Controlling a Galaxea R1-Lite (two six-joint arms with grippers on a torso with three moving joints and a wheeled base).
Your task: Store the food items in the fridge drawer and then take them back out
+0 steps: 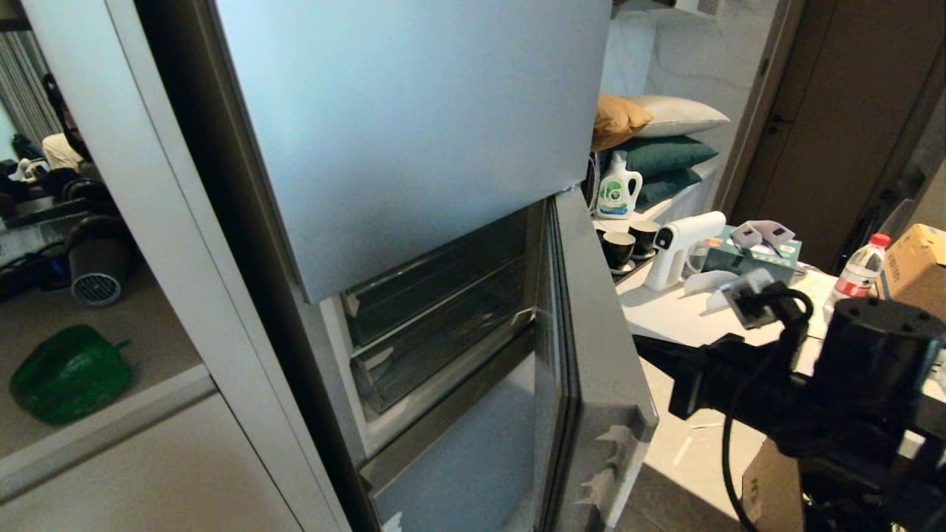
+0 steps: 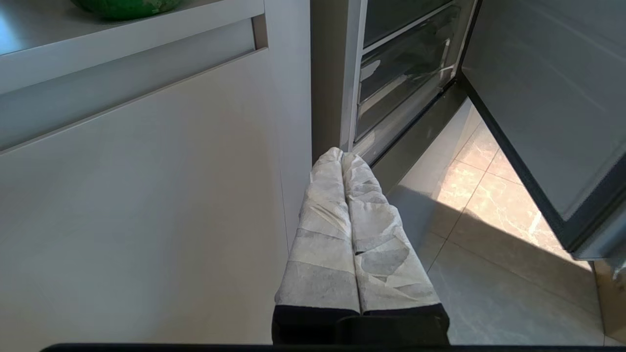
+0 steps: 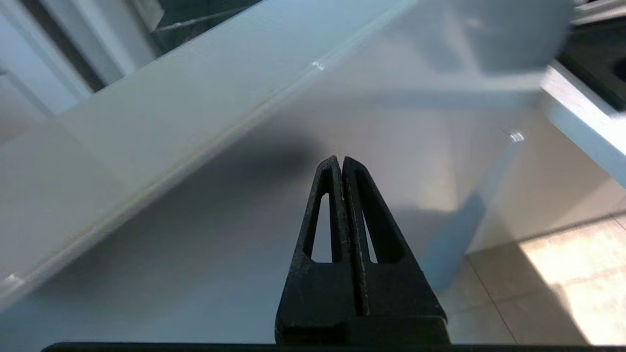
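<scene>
Black and bulky, the right arm (image 1: 850, 377) fills the lower right of the head view, reaching level toward the swung-open middle door (image 1: 591, 355) of the blue-grey fridge. Its right gripper (image 3: 342, 164) has both fingers pressed together with nothing between them, pointing at a pale grey panel that is just beyond the tips. Lower and to the robot's left, the left gripper (image 2: 341, 155) hangs with its cloth-wrapped fingers (image 2: 323, 234) also pressed together and empty, before a pale cabinet front (image 2: 146, 205) beside the fridge. Behind the open door sits the fridge drawer (image 1: 436, 325), a see-through bin pushed in, well apart from both grippers. Well off to the left, the green bell pepper (image 1: 70, 373) lies on the grey counter (image 1: 111, 421). Past the door, a white table (image 1: 665, 310) carries a water bottle (image 1: 857, 273), black cups (image 1: 619, 247) and a detergent jug (image 1: 618, 188); cushions (image 1: 661, 140) are stacked behind. Pale tiles (image 2: 489, 274) cover the floor.
</scene>
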